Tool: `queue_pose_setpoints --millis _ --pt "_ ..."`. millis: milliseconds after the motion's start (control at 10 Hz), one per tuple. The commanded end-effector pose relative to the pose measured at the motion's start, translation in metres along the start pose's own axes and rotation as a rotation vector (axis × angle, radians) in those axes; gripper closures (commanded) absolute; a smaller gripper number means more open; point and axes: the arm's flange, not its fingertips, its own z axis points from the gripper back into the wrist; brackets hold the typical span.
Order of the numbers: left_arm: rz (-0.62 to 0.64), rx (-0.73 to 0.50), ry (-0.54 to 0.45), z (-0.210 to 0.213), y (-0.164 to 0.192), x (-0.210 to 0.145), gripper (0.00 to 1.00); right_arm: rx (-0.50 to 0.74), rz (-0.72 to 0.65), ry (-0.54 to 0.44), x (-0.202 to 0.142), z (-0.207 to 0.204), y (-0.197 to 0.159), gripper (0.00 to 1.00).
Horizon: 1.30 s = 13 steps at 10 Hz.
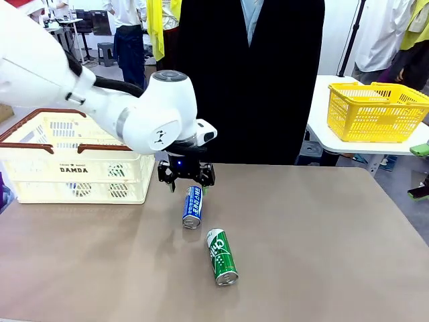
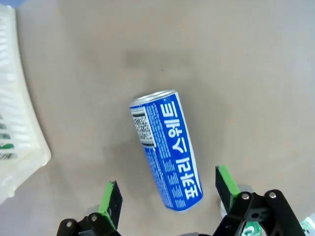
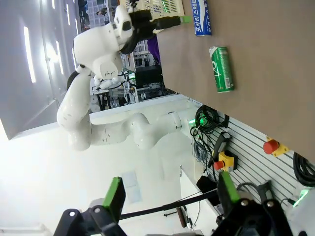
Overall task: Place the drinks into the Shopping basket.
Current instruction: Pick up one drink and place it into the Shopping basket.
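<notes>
A brown worktop point(image 1: 322, 235) fills the foreground – beyond its far right corner stands a white side table point(image 1: 348, 137) carrying a yellow mesh basket point(image 1: 377, 111); a dark stool point(image 1: 106, 52) stands far back left.

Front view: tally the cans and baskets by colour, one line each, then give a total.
Blue can: 1, lying on the table
Green can: 1, lying on the table
Cream-white basket: 1, on the table
Yellow basket: 1, on the far side table
Total: 4
</notes>
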Motion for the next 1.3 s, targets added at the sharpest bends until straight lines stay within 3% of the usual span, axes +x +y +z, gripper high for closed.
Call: queue_pose_setpoints --millis 0,400,700,900,1200 --pt "0.033 0.042 0.057 -0.011 -0.011 0.016 0.0 0.016 -0.013 -0.001 0.0 0.001 0.005 0.0" --pt "0.057 0.054 0.122 -0.057 -0.009 0.013 0.0 0.016 -0.013 -0.001 0.0 0.001 0.005 0.0" --pt "0.057 0.052 0.126 -0.067 -0.011 0.012 0.0 0.016 -0.013 -0.001 0.0 0.001 0.005 0.0" --pt "0.07 0.027 0.121 -0.068 -0.011 0.012 1.0 0.016 -0.013 -0.001 0.0 0.001 0.005 0.0" --pt "0.061 0.009 0.109 -0.067 -0.011 0.012 1.0 0.016 -0.013 -0.001 0.0 0.001 0.005 0.0"
